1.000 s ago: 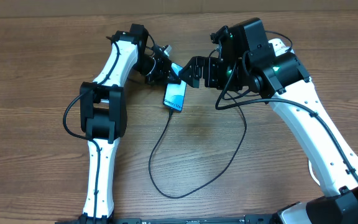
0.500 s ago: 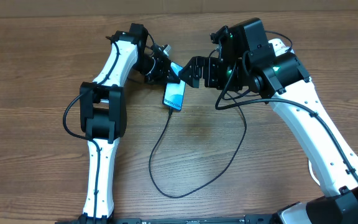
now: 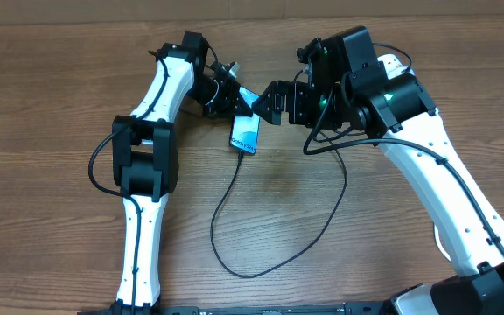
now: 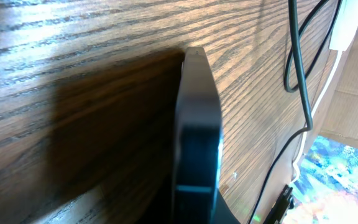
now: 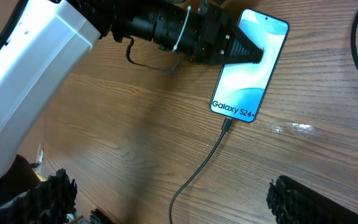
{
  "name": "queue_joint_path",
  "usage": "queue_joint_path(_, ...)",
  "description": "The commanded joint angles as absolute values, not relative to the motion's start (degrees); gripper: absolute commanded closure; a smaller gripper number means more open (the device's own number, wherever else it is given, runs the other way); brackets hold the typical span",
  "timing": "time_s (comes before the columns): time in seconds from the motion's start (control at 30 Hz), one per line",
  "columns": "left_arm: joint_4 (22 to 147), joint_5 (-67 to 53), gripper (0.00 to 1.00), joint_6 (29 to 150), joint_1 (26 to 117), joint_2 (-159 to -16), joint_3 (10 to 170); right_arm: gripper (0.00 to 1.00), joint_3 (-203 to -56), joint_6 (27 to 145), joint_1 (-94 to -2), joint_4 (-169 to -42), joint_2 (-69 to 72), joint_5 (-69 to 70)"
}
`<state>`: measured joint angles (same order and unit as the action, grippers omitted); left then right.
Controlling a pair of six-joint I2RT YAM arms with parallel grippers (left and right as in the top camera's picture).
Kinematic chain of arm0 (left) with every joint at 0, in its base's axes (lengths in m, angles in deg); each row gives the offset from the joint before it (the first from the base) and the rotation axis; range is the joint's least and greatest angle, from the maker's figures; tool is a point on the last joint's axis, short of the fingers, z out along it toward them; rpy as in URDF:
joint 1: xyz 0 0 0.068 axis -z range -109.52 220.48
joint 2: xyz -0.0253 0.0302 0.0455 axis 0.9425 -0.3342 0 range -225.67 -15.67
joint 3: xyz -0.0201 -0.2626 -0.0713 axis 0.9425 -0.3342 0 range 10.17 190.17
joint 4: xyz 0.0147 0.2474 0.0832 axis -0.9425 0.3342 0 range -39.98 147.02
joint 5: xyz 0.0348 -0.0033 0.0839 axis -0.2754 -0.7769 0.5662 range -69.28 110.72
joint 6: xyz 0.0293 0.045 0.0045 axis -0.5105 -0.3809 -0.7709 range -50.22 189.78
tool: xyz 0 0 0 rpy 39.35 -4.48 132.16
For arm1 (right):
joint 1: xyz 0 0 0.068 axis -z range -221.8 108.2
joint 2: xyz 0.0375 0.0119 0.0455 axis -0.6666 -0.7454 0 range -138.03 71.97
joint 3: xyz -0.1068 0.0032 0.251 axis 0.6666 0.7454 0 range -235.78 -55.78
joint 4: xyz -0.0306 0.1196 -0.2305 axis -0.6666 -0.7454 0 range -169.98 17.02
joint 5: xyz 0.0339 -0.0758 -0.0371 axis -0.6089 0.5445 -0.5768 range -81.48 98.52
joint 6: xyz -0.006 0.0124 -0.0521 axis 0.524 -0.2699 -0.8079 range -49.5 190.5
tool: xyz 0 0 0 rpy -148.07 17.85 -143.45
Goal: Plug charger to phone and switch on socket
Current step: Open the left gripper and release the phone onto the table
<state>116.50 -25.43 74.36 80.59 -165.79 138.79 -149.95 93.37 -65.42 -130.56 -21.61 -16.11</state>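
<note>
The phone point(image 5: 248, 65) sits near the middle of the far half of a wooden table point(image 3: 51, 96). Its screen faces up with a blue-teal glow and dark "Galaxy S24+" lettering, and its long side is slanted a little. The small black tip of the charger point(image 5: 227, 126) is seated in the port on the phone's near short edge. From there the thin black cable trails toward the front of the table in a wide loop, then curves back up to the right and passes under the right arm. The left gripper point(image 5: 246, 55) comes in from the left and is closed tight on the far end of the phone, one dark finger pressed across the upper part of the screen. From the left wrist camera the phone shows only as a dark frame seen edge-on, casting a broad shadow on the wood. I cannot tell whether it lies fully flat or is tipped up at the held end. The right gripper point(image 3: 267, 103) hangs just right of the phone's far end with its jaws spread as wide as they go, holding nothing. Behind the right arm, at the far side of the table, a corner of the white socket point(image 3: 394, 63) peeks out. Its switch is hidden.
</note>
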Motion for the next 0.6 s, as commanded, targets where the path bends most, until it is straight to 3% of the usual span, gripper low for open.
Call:
queue_joint_path(0.0, 116.6, -24.0, 0.94, 76.0, 80.7, -166.1, 139.3, 0.00, -150.7, 93.2, -65.2, -130.4, -20.5, -15.5)
queue_joint_path(0.27, 116.7, -23.6, 0.94, 76.0, 80.7, -166.1, 139.3, 0.00, -150.7, 93.1, -65.2, -130.4, -20.5, -15.5)
queue_joint_path(0.43, 117.4, -23.4, 0.79, 76.0, 80.7, -166.1, 139.3, 0.00, -150.7, 93.1, -65.2, -130.6, -20.5, -14.7)
queue_joint_path(0.57, 117.9, -20.7, 0.76, 76.3, 80.7, -166.1, 139.3, 0.00, -150.7, 93.1, -65.2, -131.7, -20.5, -13.0)
